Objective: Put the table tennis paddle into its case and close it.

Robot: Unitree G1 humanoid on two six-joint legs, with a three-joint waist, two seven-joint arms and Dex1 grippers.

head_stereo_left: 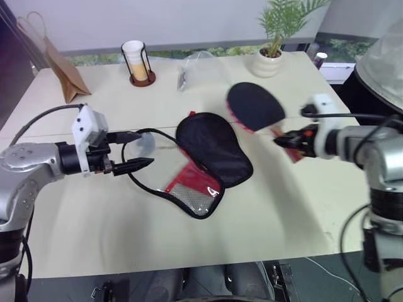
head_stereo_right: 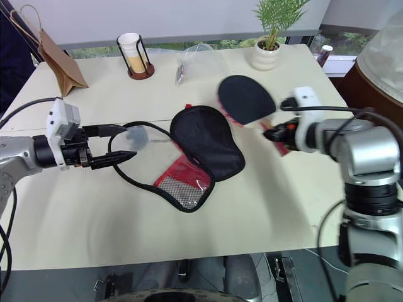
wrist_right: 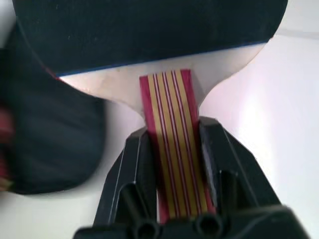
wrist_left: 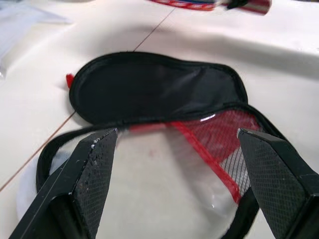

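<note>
On the table: case [head_stereo_left: 211,160] lies unzipped, flap open — empty.
Right gripper [wrist_right: 172,149]: clamped on paddle [head_stereo_left: 255,106] handle, lifted.
Left gripper [head_stereo_left: 135,151]: spread, empty.
Left: insert, zip.

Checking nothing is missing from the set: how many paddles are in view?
1. The table tennis paddle is off the table, handle held by the right gripper, to the right of the open case.

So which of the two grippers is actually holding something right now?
The right gripper: its jaws are shut on the striped handle of the paddle, held above the table. The left gripper has open, empty jaws beside the case.
</note>
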